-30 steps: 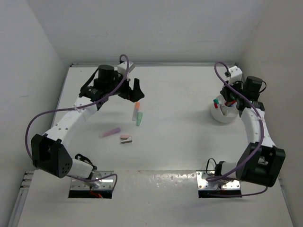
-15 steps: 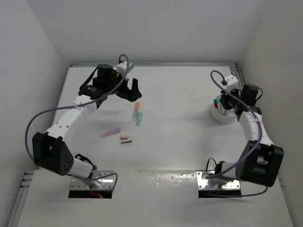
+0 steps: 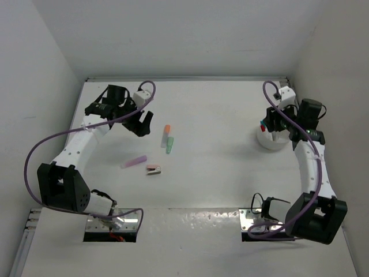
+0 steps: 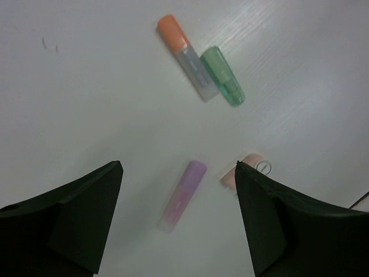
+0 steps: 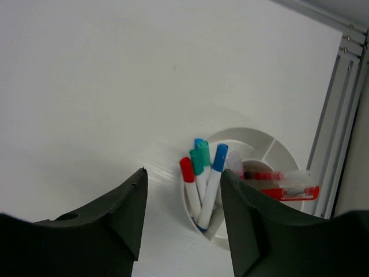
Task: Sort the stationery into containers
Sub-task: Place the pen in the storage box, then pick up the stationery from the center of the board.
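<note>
While left gripper (image 3: pixel 142 123) is held spread, pink highlighter (image 4: pixel 183 196) on table (image 3: pixel 219 173) is framed between its fingers (image 4: pixel 86 208), long axis across closing line; right gripper (image 5: pixel 181 172), likewise spread, is poised over white tub (image 5: pixel 259 138).

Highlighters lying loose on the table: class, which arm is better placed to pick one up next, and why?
Left, probably. The left gripper, open, hangs above the pink highlighter, with the orange highlighter and green highlighter nearby. The right gripper is over the tub, far across the table.
</note>
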`<state>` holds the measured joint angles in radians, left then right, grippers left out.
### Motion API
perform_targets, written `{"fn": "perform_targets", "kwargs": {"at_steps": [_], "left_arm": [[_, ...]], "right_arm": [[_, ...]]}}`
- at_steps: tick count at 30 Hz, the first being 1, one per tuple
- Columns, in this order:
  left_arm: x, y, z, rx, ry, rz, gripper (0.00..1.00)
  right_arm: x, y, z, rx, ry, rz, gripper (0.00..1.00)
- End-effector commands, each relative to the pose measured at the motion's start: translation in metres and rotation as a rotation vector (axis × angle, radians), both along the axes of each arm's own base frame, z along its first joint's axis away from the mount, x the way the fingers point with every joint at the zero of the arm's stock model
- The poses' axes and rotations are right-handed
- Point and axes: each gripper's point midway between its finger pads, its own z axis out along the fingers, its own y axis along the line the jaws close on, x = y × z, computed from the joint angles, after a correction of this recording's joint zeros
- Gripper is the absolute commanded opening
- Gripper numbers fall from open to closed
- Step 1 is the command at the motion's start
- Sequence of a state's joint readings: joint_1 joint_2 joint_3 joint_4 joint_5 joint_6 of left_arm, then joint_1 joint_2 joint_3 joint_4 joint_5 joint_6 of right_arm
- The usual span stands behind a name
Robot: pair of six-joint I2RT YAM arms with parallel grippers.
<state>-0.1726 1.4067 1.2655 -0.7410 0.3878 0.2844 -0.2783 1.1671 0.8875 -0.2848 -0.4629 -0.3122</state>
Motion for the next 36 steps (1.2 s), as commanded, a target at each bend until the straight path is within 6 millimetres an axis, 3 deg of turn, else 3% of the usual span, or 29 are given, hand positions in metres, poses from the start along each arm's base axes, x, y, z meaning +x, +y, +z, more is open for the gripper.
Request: {"fn": "perform_targets", "kwargs": {"at_steps": [1,6,13,27,34,36], "left_arm": [[-0.025,0.021,-0.018,0.129,0.029,-0.133,0.83],[-0.048,0.046,-0.063,0.27,0.193,-0.189,0.79],[-0.05,0.07,-0.104,0.389,0.252,-0.14,0.77],[-0.049,0.052,-0.154,0.409,0.318,-0.203,0.78],[-0.05,0.036,-0.169,0.392,0.335,-0.235,0.71],[-0.05,0.033,-0.173,0.393,0.341,-0.237,0.64]], "right_arm": [[-0.005,0.032,0.052,0.105,-0.069,0.063,0.52],[-0.022,0.072,0.059,0.228,0.0,0.113,0.51],[-0.031,0.094,0.044,0.291,0.086,0.122,0.51],[-0.031,0.105,0.03,0.342,0.175,0.108,0.51],[-0.033,0.105,0.024,0.329,0.191,0.114,0.51],[-0.033,0.105,0.026,0.328,0.189,0.117,0.51]]}}
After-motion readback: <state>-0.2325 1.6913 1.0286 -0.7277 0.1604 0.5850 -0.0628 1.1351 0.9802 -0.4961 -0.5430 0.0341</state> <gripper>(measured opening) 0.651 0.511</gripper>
